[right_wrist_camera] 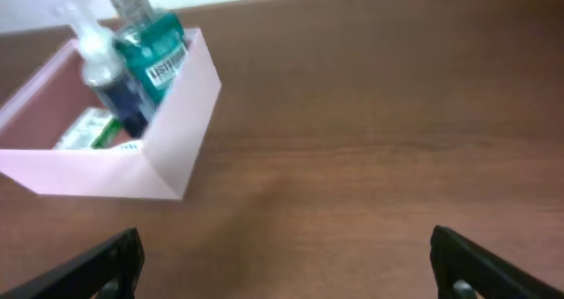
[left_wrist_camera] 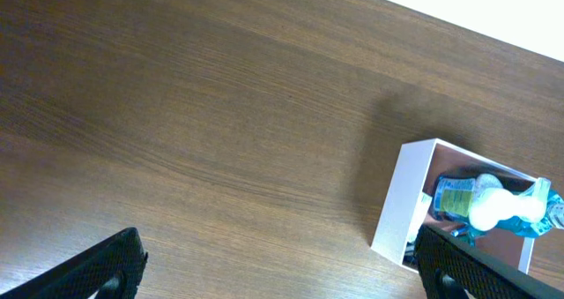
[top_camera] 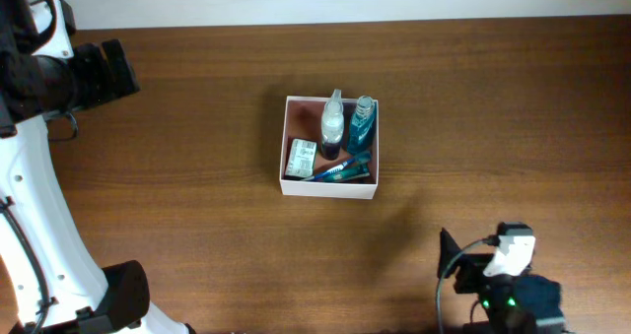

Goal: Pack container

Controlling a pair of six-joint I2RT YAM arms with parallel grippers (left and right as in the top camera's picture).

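The container (top_camera: 286,181), a square white cardboard box with a pinkish-brown inside, sits at the table's middle. It holds a clear spray bottle (top_camera: 332,124), a teal mouthwash bottle (top_camera: 362,123), a green-and-white soap packet (top_camera: 301,159) and blue toothbrushes (top_camera: 340,169). The box also shows in the left wrist view (left_wrist_camera: 401,206) and in the right wrist view (right_wrist_camera: 176,136). My left gripper (left_wrist_camera: 282,268) is open and empty, well left of the box. My right gripper (right_wrist_camera: 286,264) is open and empty over bare wood, in front of the box and to its right.
The wooden table (top_camera: 197,206) spreads around the box. The left arm's white body (top_camera: 30,206) stands along the left edge. The right arm's base (top_camera: 503,280) is at the front right. A white wall runs behind the far edge.
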